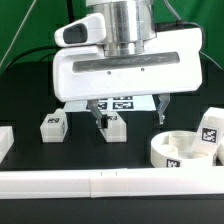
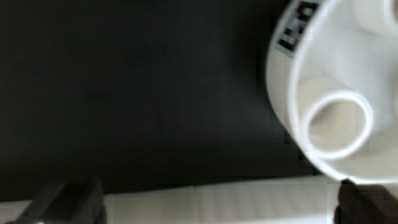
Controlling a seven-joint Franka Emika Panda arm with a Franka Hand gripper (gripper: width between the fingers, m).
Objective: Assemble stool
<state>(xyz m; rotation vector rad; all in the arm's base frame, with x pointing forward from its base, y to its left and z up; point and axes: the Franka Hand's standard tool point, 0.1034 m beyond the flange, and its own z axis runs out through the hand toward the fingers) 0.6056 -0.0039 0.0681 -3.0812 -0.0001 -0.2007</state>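
Note:
The round white seat drum [image 1: 178, 151] lies on the black table at the exterior view's right. In the wrist view it [image 2: 329, 70] shows a round hole and part of a tag. One blocky leg [image 1: 53, 126] stands at the left, a second leg [image 1: 115, 128] in the middle, and a third leg [image 1: 210, 128] leaning in the drum at the right. My gripper [image 1: 130, 113] hangs above the table between the middle leg and the drum, open and empty. One of its fingers [image 1: 98, 115] is well in front of the middle leg. In the wrist view the gripper [image 2: 217, 205] has only table and rail between its dark fingers [image 2: 64, 203].
A long white rail [image 1: 100, 184] runs along the front of the table and also shows in the wrist view [image 2: 214, 192]. A white block [image 1: 5, 141] sits at the far left edge. The marker board [image 1: 122, 102] lies flat behind the gripper.

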